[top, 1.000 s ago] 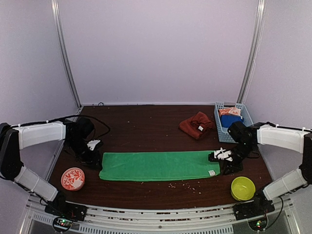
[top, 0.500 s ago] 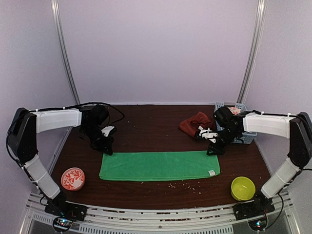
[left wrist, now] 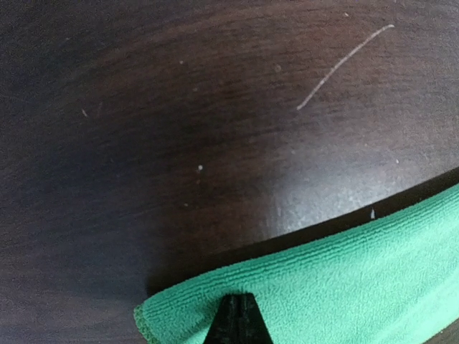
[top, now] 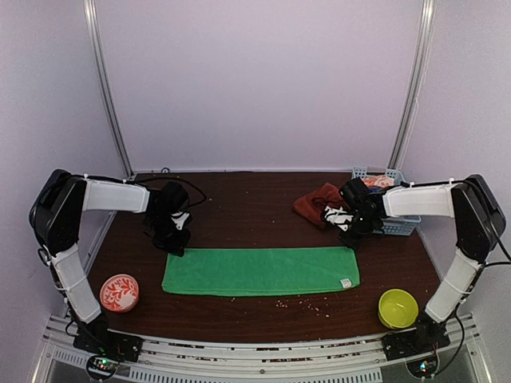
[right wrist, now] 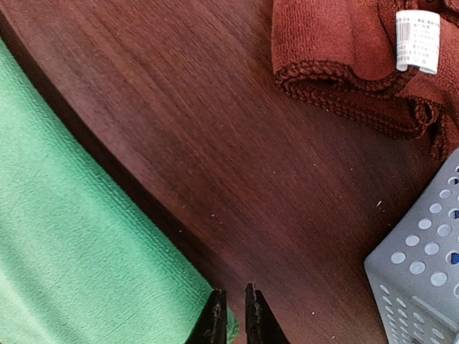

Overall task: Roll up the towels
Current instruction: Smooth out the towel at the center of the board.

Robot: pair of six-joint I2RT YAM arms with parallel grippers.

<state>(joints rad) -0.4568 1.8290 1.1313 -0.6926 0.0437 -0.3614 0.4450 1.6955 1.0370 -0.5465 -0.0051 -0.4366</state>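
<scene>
one green towel [top: 259,271] flat, red towel [top: 319,203] crumpled

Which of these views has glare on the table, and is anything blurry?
Left wrist view: a pale sheen on the dark table just above the green towel, corners falling dark. Right wrist view: even light, wood grain and the red towel crisp. Top view: softer overall, no strong glare.

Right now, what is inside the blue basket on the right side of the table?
In the blue basket something orange and white shows at the far end. The right arm covers most of the rest, but a bit of something blue also shows.
</scene>
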